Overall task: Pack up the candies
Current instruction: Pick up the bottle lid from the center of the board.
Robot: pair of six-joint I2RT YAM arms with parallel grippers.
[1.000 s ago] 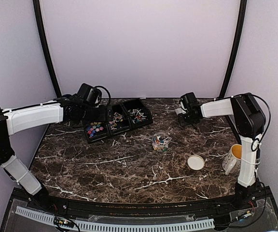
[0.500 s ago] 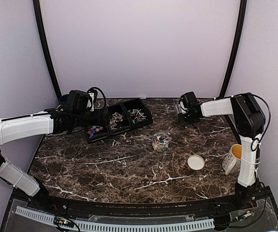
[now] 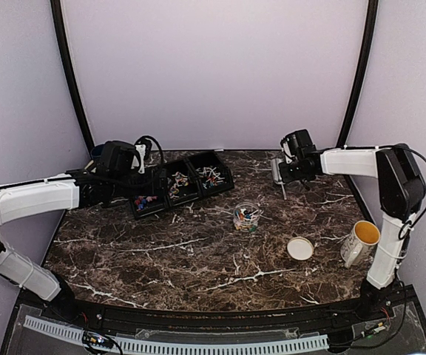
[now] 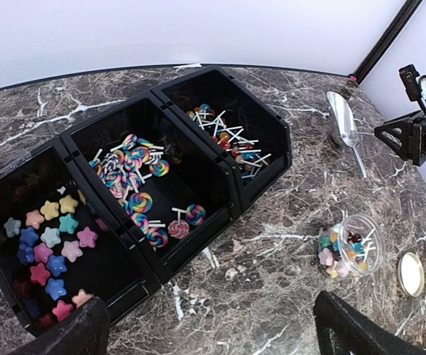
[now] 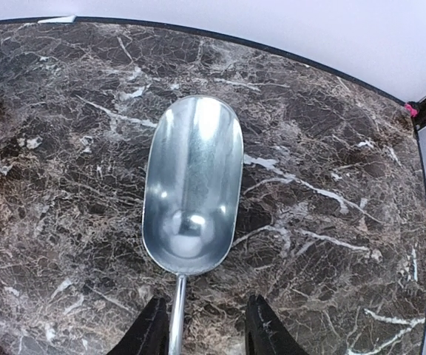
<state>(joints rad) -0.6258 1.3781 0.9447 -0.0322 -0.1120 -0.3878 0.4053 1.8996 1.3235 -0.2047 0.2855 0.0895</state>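
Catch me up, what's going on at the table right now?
The right gripper hovers open over the metal scoop, straddling its handle without closing on it. The left gripper, open too, hangs above the three black bins of candies. The jar is part filled, its lid lying off beside it.

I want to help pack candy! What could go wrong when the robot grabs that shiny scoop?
The thin handle of the scoop sits off-centre inside the open right gripper, so it might slip or twist when squeezed. The jar has a small mouth and already holds candies, so scooped ones could spill onto the table.
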